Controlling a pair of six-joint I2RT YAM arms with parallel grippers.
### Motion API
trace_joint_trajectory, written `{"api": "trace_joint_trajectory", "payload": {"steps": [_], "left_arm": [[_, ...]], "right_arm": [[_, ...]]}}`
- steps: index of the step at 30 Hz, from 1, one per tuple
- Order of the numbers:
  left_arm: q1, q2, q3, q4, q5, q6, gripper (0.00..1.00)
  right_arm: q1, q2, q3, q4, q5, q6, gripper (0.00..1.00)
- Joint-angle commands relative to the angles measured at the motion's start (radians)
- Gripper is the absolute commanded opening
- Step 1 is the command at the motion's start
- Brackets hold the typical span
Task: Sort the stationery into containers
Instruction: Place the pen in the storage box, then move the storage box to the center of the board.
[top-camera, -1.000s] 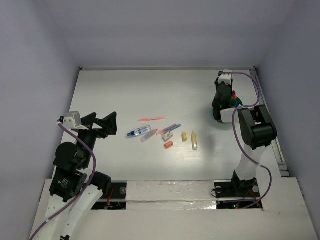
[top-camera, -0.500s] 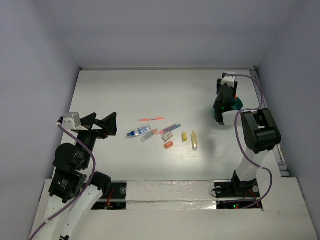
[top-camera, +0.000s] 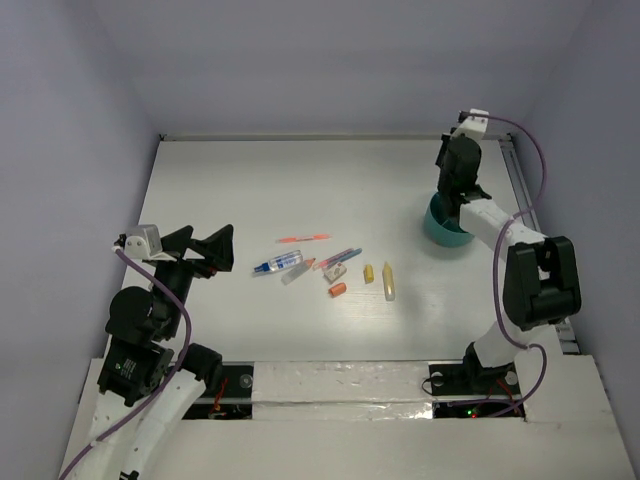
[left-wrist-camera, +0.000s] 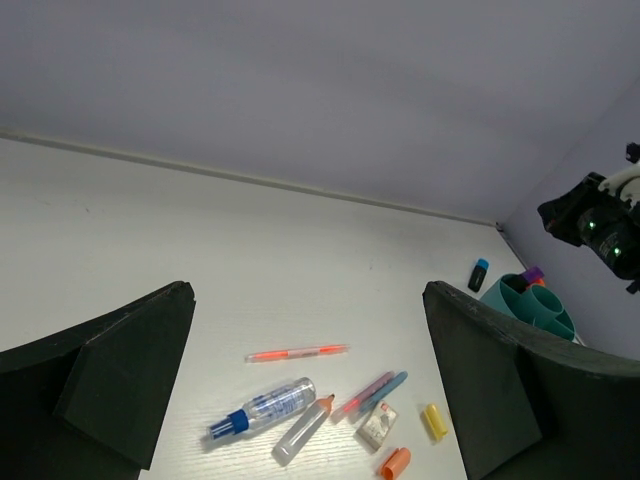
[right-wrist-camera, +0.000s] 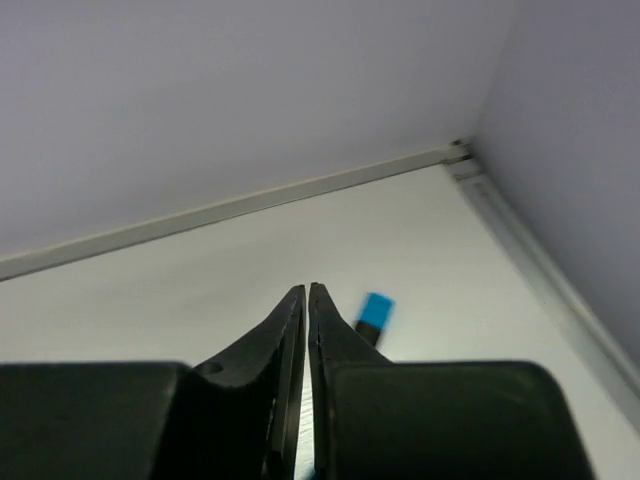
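Two pincers. Right pincer (right-wrist-camera: 307, 292) pressed closed on nothing, raised near teal organiser (top-camera: 443, 233). Left pincer (left-wrist-camera: 308, 296) spread wide, well left of organiser, facing loose stationery (left-wrist-camera: 270, 405).

No lettering, brand or number can be read; any print on the blue-white pen (left-wrist-camera: 262, 408) is too blurred.

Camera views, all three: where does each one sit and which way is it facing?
Top external: above and behind the bases, looking down on the table; both arms show.
Left wrist: low over the table, facing the loose stationery and teal organiser; left gripper open.
Right wrist: facing the far wall corner; right gripper shut.
Shared: both wrist views catch the blue-capped item.
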Motion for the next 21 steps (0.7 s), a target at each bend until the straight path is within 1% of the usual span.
{"api": "trace_joint_trajectory", "payload": {"steps": [1,2,3,4,5,6,7,8,9,11,14,21], "left_arm": [[-0.005,0.012,0.008,0.047,0.011,0.009,0.99],[-0.014,0.015,0.008,0.049,0.015,0.009,0.99],[-0.014,0.016,0.008,0.053,0.016,0.010,0.99],[-0.014,0.021,0.008,0.052,0.019,0.010,0.99],[-0.014,0.019,0.008,0.053,0.019,0.012,0.99],[-0.014,0.019,0.008,0.052,0.018,0.012,0.99],[-0.014,0.018,0.008,0.052,0.016,0.010,0.99],[-0.014,0.015,0.008,0.050,0.016,0.010,0.99],[-0.014,0.012,0.008,0.049,0.013,0.010,0.99],[-0.014,0.013,0.008,0.049,0.013,0.012,0.99],[-0.023,0.012,0.010,0.047,0.012,0.013,0.99],[-0.041,-0.007,0.013,0.043,-0.001,0.013,0.99]], "right_arm": [[-0.026,0.057,0.181,-0.387,-0.148,0.114,0.08],[-0.035,0.080,0.227,-0.456,-0.211,0.134,0.09],[-0.035,0.109,0.277,-0.607,-0.309,0.133,0.09],[-0.035,0.143,0.395,-0.685,-0.344,0.115,0.10],[-0.035,0.213,0.457,-0.766,-0.380,0.115,0.11],[-0.035,0.243,0.506,-0.881,-0.412,0.115,0.12],[-0.035,0.266,0.559,-0.909,-0.415,0.102,0.12],[-0.035,0.284,0.578,-0.935,-0.418,0.096,0.13],[-0.035,0.323,0.598,-0.996,-0.415,0.095,0.13],[-0.035,0.358,0.620,-1.043,-0.412,0.090,0.13],[-0.035,0.375,0.609,-1.065,-0.399,0.091,0.13],[-0.035,0.344,0.568,-1.124,-0.342,0.088,0.13]]}}
